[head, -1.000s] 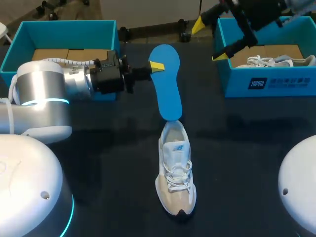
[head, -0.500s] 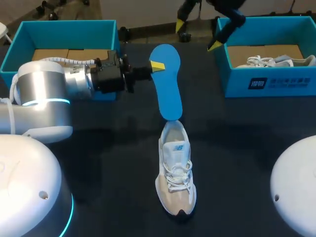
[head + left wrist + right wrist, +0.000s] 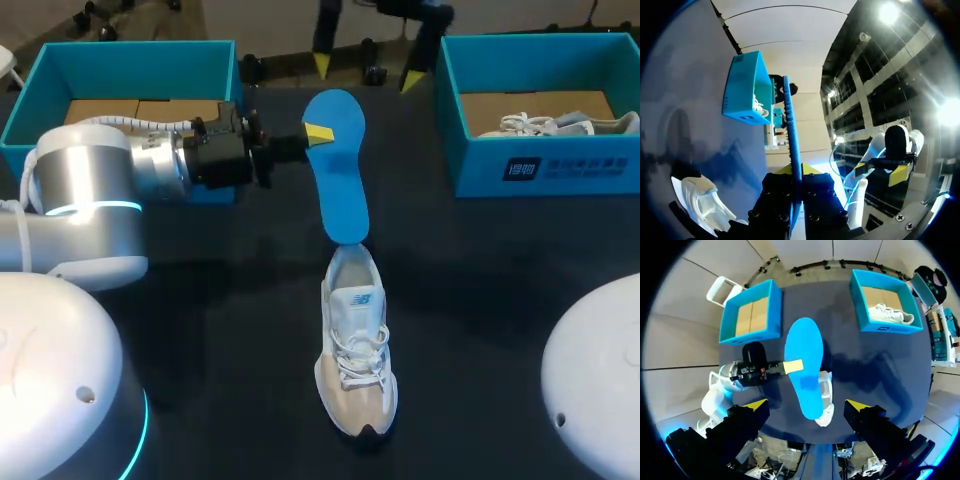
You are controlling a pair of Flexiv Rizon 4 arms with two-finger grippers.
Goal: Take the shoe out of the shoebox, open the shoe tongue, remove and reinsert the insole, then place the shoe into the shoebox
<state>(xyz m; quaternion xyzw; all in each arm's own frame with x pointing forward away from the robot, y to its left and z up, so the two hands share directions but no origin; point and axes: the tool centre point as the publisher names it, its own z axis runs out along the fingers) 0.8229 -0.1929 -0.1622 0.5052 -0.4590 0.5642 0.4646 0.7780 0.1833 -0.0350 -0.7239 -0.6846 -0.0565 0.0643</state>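
ok so the left gripper (image 3: 318,133) comes in from the side and is pinching the blue insole (image 3: 335,165) by its long edge near the wide end, one yellow tip lying flat on the blue; in the left wrist view the insole (image 3: 791,130) runs edge-on straight out from between the clamped fingers of that gripper (image 3: 796,200). The insole is held off the dark table (image 3: 500,280) and its narrow end sits right at the heel opening of the shoe (image 3: 355,340), can't tell if it touches. The shoe is a white and beige sneaker standing upright mid-table, outside both boxes, toe toward the robot, laces tied, with a small logo on the tongue (image 3: 357,298) that's too small to read properly. The right gripper (image 3: 366,72) hangs high over the far edge of the table, fingers spread wide with nothing in them; from its own view the right gripper (image 3: 806,404) looks straight down on the insole (image 3: 805,365) and the shoe (image 3: 825,400). The right shoebox (image 3: 540,165) is teal, has a black printed label (image 3: 520,168) on its front wall, and holds a second shoe (image 3: 560,123). The left shoebox (image 3: 120,55) shows only a brown cardboard floor
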